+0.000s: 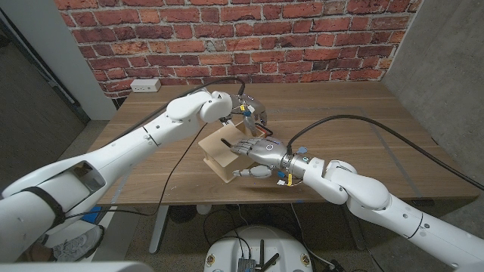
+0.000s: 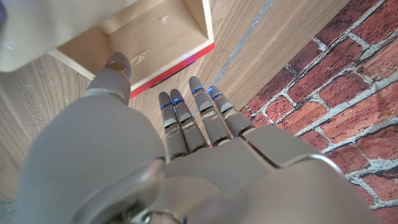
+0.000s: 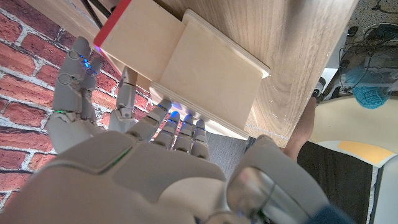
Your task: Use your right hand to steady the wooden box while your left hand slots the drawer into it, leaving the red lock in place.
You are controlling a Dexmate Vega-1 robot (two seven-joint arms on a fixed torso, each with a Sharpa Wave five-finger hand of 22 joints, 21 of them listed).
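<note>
Head view, over a wooden tabletop (image 1: 363,113) before a red brick wall (image 1: 302,38): a pale plywood wooden box (image 1: 219,155) sits near the middle of the tabletop, towards its front edge, turned at an angle. The robot's right hand (image 1: 257,151) reaches in from the right and rests its fingers across the top of the box, thumb hanging at the near side. The left hand (image 1: 253,113) hovers just behind the box, at its far end.

From the right wrist view, the box (image 3: 214,74) appears as a flat, light panel with a second, slightly darker panel, the drawer (image 3: 146,46), projecting from it; the drawer's far edge carries a bright red strip, the red lock (image 3: 112,22). The right hand's fingers (image 3: 180,127) press on the box's near edge.

The left wrist view looks into the open wooden tray of the drawer (image 2: 155,43), showing bare plywood walls and the red strip (image 2: 177,65) along its lower front edge. The left hand (image 2: 186,149) holds nothing: its fingers (image 2: 180,118) are straight and close together, ending just short of the drawer, the thumb reaching over its open tray.
</note>
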